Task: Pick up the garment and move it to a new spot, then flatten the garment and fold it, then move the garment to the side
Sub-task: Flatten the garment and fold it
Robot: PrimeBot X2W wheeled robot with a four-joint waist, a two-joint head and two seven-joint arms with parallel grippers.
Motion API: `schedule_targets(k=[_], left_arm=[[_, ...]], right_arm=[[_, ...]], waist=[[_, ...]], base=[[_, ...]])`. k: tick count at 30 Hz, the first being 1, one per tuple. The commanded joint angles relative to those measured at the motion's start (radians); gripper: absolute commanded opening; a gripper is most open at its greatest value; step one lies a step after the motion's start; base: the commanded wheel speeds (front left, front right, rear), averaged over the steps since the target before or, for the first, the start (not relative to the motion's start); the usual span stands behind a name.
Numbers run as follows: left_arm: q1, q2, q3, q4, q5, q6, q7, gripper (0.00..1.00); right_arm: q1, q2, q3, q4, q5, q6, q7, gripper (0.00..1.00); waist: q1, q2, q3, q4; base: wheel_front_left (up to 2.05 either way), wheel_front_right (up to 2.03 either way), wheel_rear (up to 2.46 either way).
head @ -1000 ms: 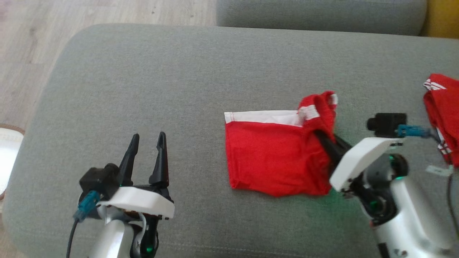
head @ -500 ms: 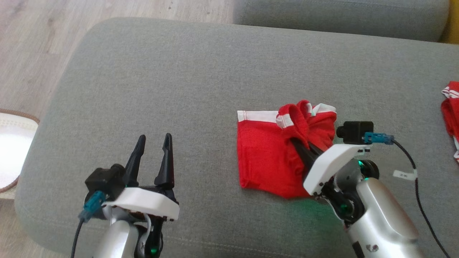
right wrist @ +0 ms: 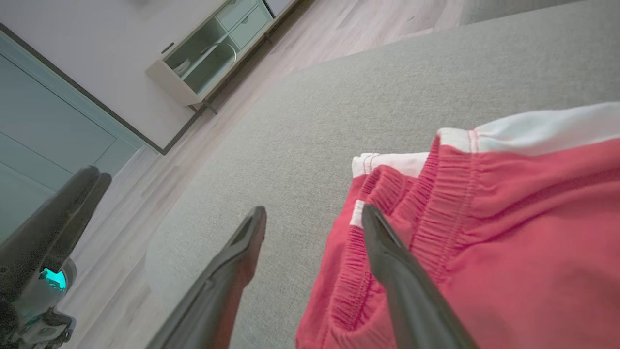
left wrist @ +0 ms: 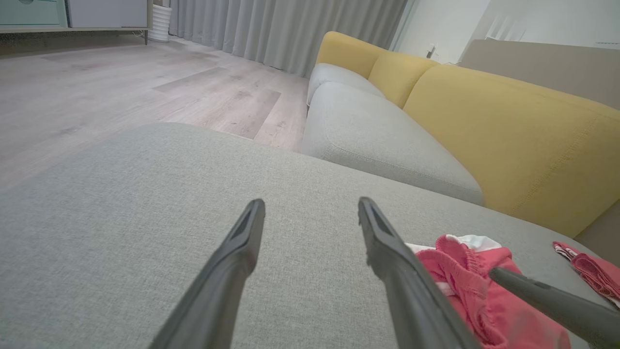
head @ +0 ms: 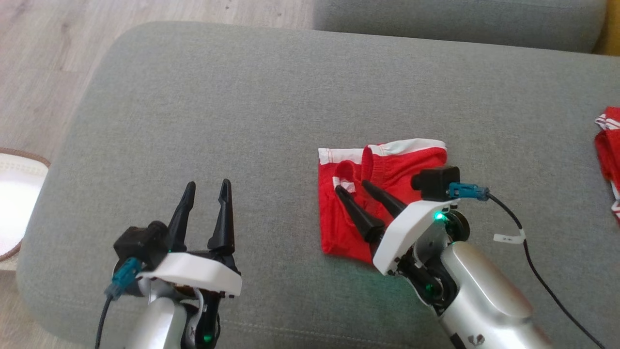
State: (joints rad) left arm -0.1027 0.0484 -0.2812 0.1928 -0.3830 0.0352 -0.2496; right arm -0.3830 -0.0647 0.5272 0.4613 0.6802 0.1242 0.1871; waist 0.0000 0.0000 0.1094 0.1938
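Head view: grey cushion (head: pixel 242 97) across most of frame, wood floor (head: pixel 38 58) at upper left, pale round thing (head: pixel 14 194) at left edge. Second red cloth (head: pixel 609 150) at far right edge, well apart. Red shorts (head: pixel 334 223) w/ white band lying right of centre on cushion, partly folded, waistband bunched at upper left. Left claw (head: pixel 208 183) spread wide, empty, over bare cushion. Right claw (head: pixel 351 186) spread wide over shorts, gripping nothing. Left wrist view: yellow sofa back (left wrist: pixel 484 121) and curtain (left wrist: pixel 290 29) behind; shorts at lower right, just beside one finger. Right wrist view: cabinet (right wrist: pixel 208 53) by far wall; fingers apart, one over bare cushion, other over waistband; contact w/ cloth: cannot tell.
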Motion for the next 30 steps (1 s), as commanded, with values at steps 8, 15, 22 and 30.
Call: schedule_targets(k=[8, 15, 22, 30], left_arm=[[-0.036, 0.002, 0.038, -0.051, 0.005, 0.0, -0.012, 1.0], [-0.043, 0.002, 0.027, -0.065, 0.009, 0.004, -0.012, 1.0], [-0.046, 0.002, 0.03, -0.065, 0.012, 0.007, -0.012, 1.0], [-0.013, 0.002, 0.057, -0.056, 0.024, 0.002, -0.012, 1.0]], right_arm=[[-0.062, 0.014, -0.068, -0.047, -0.155, 0.007, -0.131, 1.0], [-0.025, 0.014, -0.234, -0.068, -0.332, 0.007, -0.221, 1.0], [0.049, 0.014, -0.376, -0.131, -0.418, 0.007, -0.279, 1.0], [0.174, 0.014, -0.474, -0.171, -0.498, 0.007, -0.355, 1.0]], waist=[[0.0, 0.0, -0.001, -0.039], [0.0, 0.0, -0.006, -0.069], [0.0, 0.0, -0.02, -0.098], [0.0, 0.0, -0.055, -0.118]], base=[[0.0, 0.0, 0.0], [0.0, 0.0, 0.0], [0.0, 0.0, 0.0], [0.0, 0.0, 0.0]])
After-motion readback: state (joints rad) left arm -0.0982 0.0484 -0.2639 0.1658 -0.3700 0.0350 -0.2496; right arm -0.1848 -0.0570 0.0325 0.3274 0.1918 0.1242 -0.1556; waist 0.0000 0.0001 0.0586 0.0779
